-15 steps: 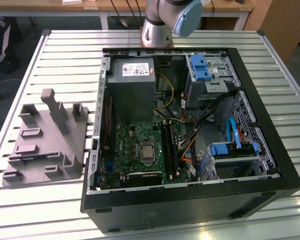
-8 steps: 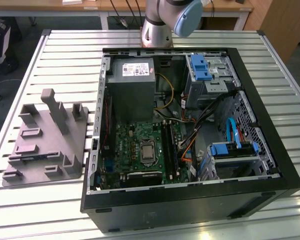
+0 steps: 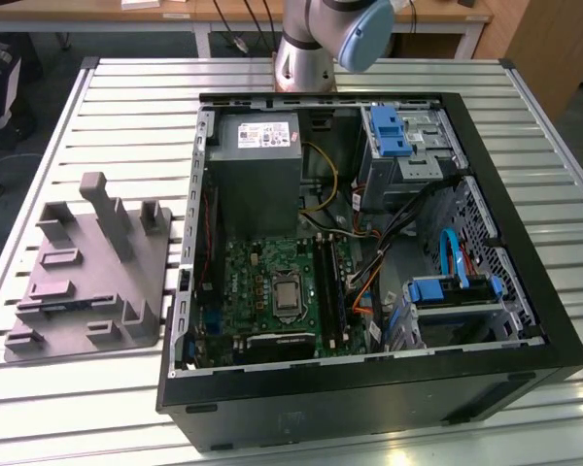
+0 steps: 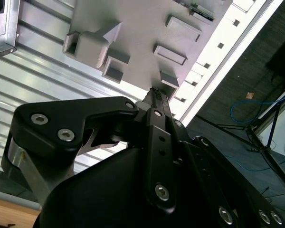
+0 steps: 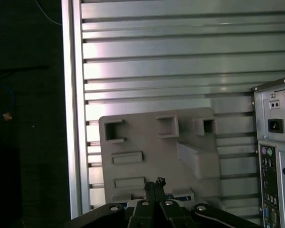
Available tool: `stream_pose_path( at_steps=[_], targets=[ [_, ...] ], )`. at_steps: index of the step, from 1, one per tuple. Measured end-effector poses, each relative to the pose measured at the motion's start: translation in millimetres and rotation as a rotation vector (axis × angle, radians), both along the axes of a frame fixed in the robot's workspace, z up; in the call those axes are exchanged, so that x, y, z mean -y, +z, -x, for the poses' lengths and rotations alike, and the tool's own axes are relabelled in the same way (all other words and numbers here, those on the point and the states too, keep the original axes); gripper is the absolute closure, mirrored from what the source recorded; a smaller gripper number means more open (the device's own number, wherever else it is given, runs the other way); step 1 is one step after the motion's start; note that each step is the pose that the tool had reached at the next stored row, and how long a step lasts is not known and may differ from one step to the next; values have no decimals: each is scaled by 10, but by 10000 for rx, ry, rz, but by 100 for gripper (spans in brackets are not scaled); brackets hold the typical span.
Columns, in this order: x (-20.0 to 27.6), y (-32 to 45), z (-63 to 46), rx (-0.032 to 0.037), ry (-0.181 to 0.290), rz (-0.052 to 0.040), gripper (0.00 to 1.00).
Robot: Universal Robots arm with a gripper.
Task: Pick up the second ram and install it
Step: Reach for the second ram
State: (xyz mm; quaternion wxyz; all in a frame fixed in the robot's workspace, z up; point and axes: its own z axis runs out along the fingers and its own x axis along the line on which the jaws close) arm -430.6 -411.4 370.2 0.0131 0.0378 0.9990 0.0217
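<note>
The grey fixture block (image 3: 92, 282) lies on the slatted table at the exterior view's left, beside the open PC case (image 3: 369, 379). A thin dark strip, apparently the second ram (image 4: 199, 8), rests in a slot at one end of the block (image 5: 156, 152). The first wrist view shows a bluish-white piece of that ram (image 5: 179, 194), partly hidden by my fingers. My gripper (image 5: 154, 184) hangs well above that end of the block (image 4: 133, 28), fingertips (image 4: 156, 95) together with nothing between them. A dark memory stick (image 3: 332, 282) stands in a motherboard slot.
The arm's base (image 3: 306, 53) stands behind the case. Inside the case are the power supply (image 3: 257, 155), the processor socket (image 3: 287, 291), loose cables (image 3: 369, 262) and blue-latched drive bays (image 3: 447, 291). The table edge (image 5: 71, 109) runs close to the fixture block.
</note>
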Motion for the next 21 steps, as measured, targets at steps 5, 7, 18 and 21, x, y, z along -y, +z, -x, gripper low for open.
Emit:
stream_pose_path(
  at_steps=[5, 7, 18, 21],
  targets=[
    [24, -20, 3, -1, 0, 0, 90],
    [33, -28, 3, 0, -1, -1, 90],
    [72, -58, 6, 0, -1, 0, 90],
    [80, -66, 7, 0, -1, 0, 90]
  ],
)
